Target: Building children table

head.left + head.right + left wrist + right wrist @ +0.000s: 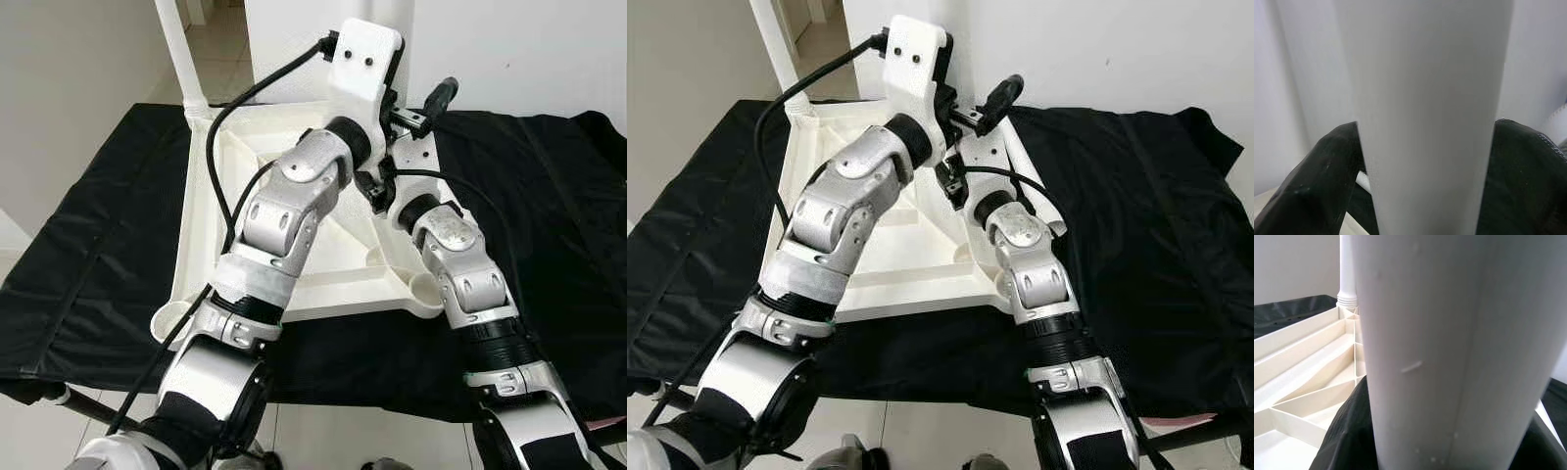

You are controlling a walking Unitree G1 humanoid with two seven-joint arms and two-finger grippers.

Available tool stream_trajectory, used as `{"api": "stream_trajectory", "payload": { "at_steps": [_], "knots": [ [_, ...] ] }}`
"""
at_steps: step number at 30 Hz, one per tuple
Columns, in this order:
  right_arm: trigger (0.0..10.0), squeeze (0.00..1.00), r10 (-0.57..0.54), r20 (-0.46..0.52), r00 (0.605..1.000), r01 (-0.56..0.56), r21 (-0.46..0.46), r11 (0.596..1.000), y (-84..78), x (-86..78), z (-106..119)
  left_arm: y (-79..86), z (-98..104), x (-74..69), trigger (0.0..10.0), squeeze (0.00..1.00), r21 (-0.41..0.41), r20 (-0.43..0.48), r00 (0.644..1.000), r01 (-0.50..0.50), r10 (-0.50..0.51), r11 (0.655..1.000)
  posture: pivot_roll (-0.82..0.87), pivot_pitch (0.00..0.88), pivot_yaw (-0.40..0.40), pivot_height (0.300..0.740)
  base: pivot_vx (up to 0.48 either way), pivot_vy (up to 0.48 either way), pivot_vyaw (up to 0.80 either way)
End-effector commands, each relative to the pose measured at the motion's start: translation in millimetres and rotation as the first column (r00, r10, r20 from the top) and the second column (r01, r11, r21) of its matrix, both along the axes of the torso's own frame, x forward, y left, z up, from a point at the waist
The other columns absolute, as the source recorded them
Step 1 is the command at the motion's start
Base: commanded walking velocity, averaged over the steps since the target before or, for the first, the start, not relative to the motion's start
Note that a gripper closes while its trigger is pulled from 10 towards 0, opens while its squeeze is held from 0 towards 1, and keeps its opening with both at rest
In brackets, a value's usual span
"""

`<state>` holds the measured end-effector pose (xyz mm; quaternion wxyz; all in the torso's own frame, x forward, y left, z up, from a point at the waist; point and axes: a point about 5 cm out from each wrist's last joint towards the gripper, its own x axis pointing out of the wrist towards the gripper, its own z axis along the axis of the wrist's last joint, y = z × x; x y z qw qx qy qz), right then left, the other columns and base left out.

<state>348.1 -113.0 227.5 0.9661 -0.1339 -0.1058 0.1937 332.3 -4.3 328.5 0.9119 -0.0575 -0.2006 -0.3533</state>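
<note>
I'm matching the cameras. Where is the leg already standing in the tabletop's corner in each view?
Left eye view: fitted leg at upper left, upright in the tabletop's far left corner.
Right eye view: fitted leg at upper left, same corner.
Left wrist view: not in it; the leg there is the held leg.
Right wrist view: fitted leg upright at the corner, behind the held leg.
Shared landmark: the tabletop.

Home rm, tiled floor (220, 54), white walls (78, 88)
</note>
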Motion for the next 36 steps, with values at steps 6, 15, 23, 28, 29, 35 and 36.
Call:
{"api": "stream_trajectory", "payload": {
  "at_steps": [6, 15, 23, 28, 29, 35, 36],
  "knots": [
    [10.0, 0.0, 0.004, 0.01, 1.0, -0.003, -0.017, 1.0, 0.9, -0.3, -2, 10.3, 18, -2.8, 10.0, 0.0, -0.051, 0.028, 0.999, 0.023, -0.022, 0.998, -0.11, 0.051, 0.063, 0.74, 0.0, 0.0, 0.0],
    [10.0, 0.0, 0.006, 0.015, 1.0, -0.005, -0.032, 0.999, 1.0, 0.1, -2, 17.3, 27, -3.2, 0.0, 0.0, -0.111, 0.024, 0.998, 0.054, -0.052, 0.992, -0.11, 0.051, 0.06, 0.74, 0.0, 0.0, 0.0],
    [10.0, 0.0, 0.005, 0.018, 1.0, -0.004, -0.043, 0.999, 0.3, 0.2, -2, 17.8, 26, -3.4, 0.0, 0.0, -0.116, 0.012, 0.998, 0.065, -0.064, 0.991, -0.12, 0.052, 0.054, 0.74, 0.0, 0.0, 0.0],
    [10.0, 0.16, 0.002, -0.004, 1.0, -0.003, -0.019, 1.0, 0.0, 0.5, -4, 14.3, 25, -6.0, 0.0, 0.0, -0.089, 0.021, 0.997, 0.078, -0.076, 0.993, -0.12, 0.052, 0.054, 0.74, 0.0, 0.0, 0.0],
    [10.0, 0.16, 0.002, -0.004, 1.0, -0.003, -0.019, 1.0, 0.0, 0.5, -4, 14.3, 25, -6.0, 0.0, 0.0, -0.089, 0.021, 0.997, 0.078, -0.076, 0.993, -0.12, 0.052, 0.054, 0.74, 0.0, 0.0, 0.0],
    [10.0, 1.0, 0.011, -0.014, 1.0, -0.011, -0.011, 1.0, 1.1, 0.1, -5, 8.1, 24, -8.9, 10.0, 0.0, -0.064, 0.021, 0.997, 0.073, -0.072, 0.995, -0.12, 0.051, 0.059, 0.74, 0.0, 0.0, 0.0],
    [10.0, 0.58, 0.005, -0.01, 1.0, -0.005, -0.011, 1.0, 1.2, 0.3, -4, 7.2, 24, -9.4, 10.0, 0.0, -0.061, 0.022, 0.997, 0.074, -0.073, 0.995, -0.12, 0.051, 0.059, 0.74, 0.0, 0.0, 0.0]
  ]
}}
